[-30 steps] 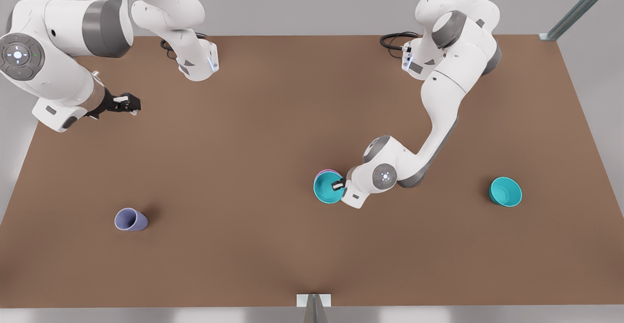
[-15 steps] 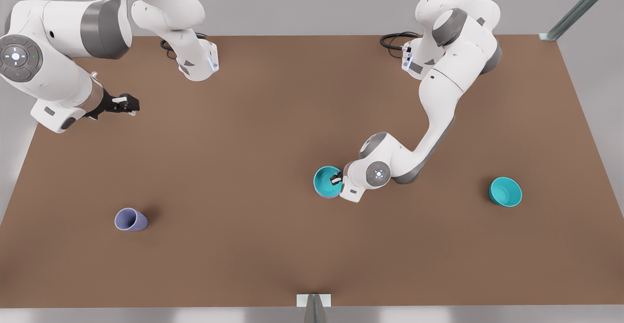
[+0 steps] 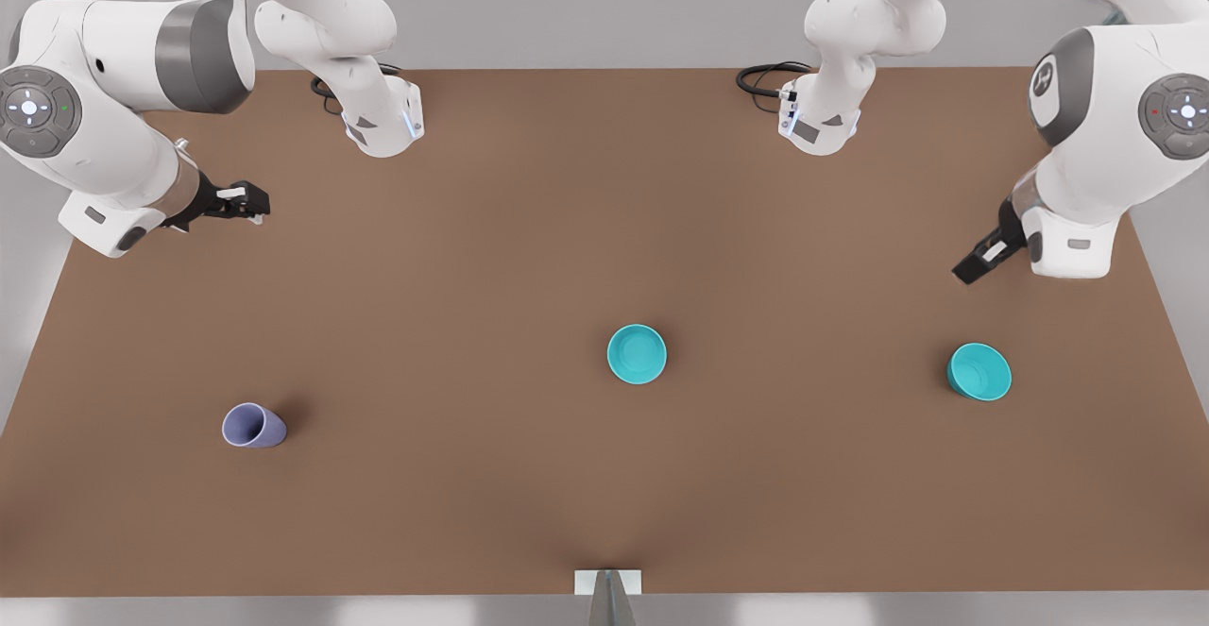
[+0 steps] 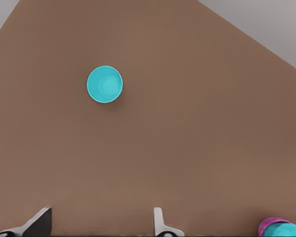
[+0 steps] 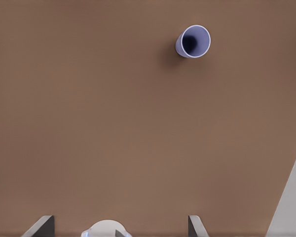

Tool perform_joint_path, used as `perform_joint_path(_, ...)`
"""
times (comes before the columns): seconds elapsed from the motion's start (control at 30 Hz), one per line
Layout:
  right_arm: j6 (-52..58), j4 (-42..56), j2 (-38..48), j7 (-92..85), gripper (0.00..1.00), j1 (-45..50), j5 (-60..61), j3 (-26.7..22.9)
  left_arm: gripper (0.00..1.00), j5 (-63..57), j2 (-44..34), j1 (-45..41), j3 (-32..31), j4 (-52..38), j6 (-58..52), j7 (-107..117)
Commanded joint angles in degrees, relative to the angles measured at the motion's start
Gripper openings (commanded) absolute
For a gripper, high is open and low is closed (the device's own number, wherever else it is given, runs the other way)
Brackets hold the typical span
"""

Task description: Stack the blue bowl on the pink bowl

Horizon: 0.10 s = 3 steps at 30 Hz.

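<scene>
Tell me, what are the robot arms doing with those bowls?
Nothing is being held. The blue bowl sits nested in the pink bowl mid-table, so the stacking looks done. The left gripper hangs open at the front view's right, and the right gripper hangs open at the front view's left. A teal bowl and a purple cup sit off to the sides.

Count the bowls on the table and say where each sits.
3. The blue bowl sits mid-table, nested in the pink bowl, whose rim peeks out in the left wrist view. The teal bowl stands alone toward the front view's right.
</scene>
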<state>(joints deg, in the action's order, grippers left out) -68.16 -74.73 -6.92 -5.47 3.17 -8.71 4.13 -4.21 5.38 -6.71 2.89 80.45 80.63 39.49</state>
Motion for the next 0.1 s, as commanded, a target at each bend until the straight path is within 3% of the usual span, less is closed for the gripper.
perform_joint_path(0.0,0.0,0.0,0.1,-0.1,1.0,0.0,0.0,0.0,1.0,3.0,-0.8,-0.9,1.1,0.4,-3.2,-36.7)
perform_joint_path(0.07,0.0,0.0,0.1,0.2,1.0,0.1,0.0,0.0,1.0,2.9,-0.3,-0.9,1.1,-0.1,-3.4,-36.6)
